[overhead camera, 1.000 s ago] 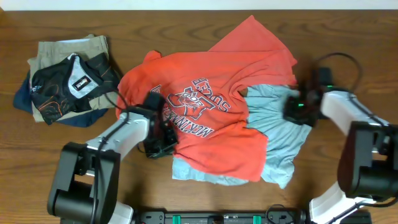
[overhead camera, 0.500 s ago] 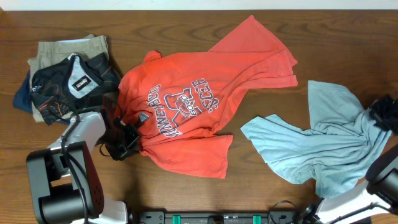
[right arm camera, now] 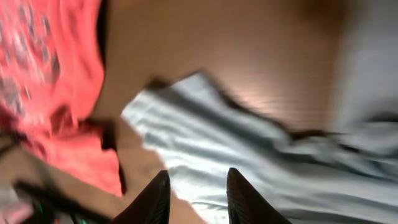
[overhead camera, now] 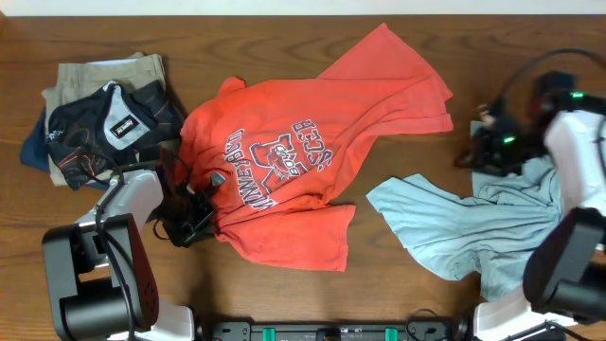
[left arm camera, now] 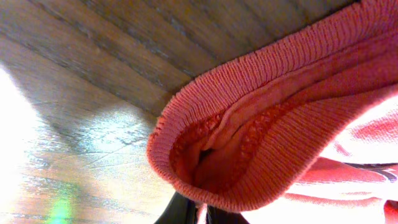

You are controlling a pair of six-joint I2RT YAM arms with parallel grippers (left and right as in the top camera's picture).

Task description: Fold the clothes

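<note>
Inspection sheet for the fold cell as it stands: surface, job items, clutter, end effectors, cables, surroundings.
Surface: wooden table, bare wood wherever no cloth lies; no spills seen.
Job's things: coral-red T-shirt mid-table, lettering up, rumpled, not folded.
Clutter: light blue garment crumpled at the right, close beside the T-shirt's near corner; pile of clothes in khaki, black and navy at the far left.
Grippers: left end effector shut on the T-shirt's ribbed edge at its left side; right end effector open, holding nothing, at the light blue garment's far edge.
Cables: black cable looping above the right end effector.
Surroundings: pale strip beyond the table's far edge; nothing else seen.
</note>
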